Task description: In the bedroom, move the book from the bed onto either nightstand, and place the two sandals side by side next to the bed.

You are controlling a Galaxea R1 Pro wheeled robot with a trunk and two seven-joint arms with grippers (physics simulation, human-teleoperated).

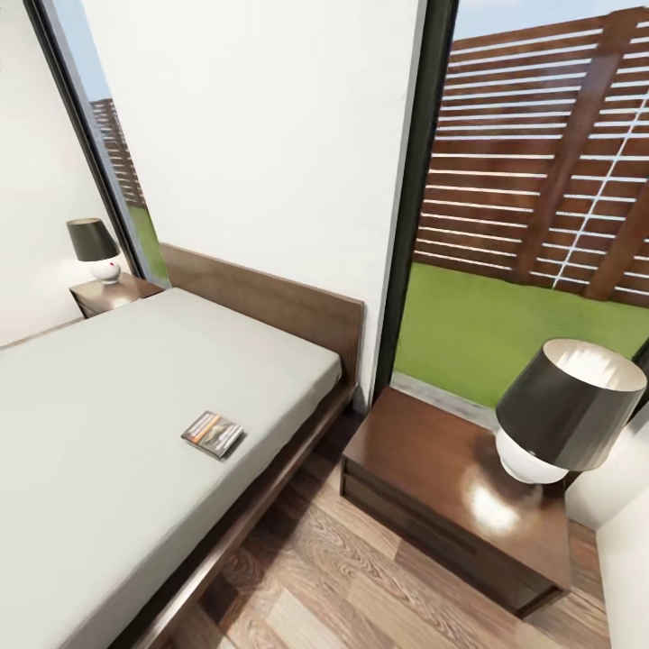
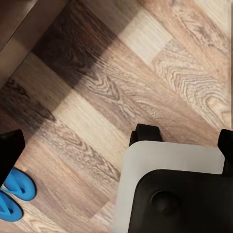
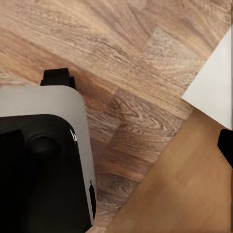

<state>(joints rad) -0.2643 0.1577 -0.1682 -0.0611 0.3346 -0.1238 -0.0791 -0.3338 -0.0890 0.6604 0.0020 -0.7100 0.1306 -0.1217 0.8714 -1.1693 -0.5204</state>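
Observation:
The book (image 1: 214, 434), a thin dark paperback, lies flat on the light grey mattress of the bed (image 1: 108, 433), near the edge that faces the closer nightstand (image 1: 433, 469). A second nightstand (image 1: 113, 293) stands at the bed's far side. In the left wrist view, two bright blue sandals (image 2: 18, 184) (image 2: 7, 208) lie close together on the wood floor, cut off by the picture's edge. One dark finger (image 2: 9, 150) of my left gripper shows just beside them. One dark fingertip (image 3: 226, 145) of my right gripper shows over a smooth tan surface, the other over my base. Both views show the jaws open.
A black-shaded lamp (image 1: 559, 410) takes the near nightstand's right part, and another lamp (image 1: 95, 248) stands on the far one. My grey and black base (image 2: 170, 189) (image 3: 43, 160) sits on the plank floor. A dark wooden headboard (image 1: 270, 302) backs onto the white wall between tall windows.

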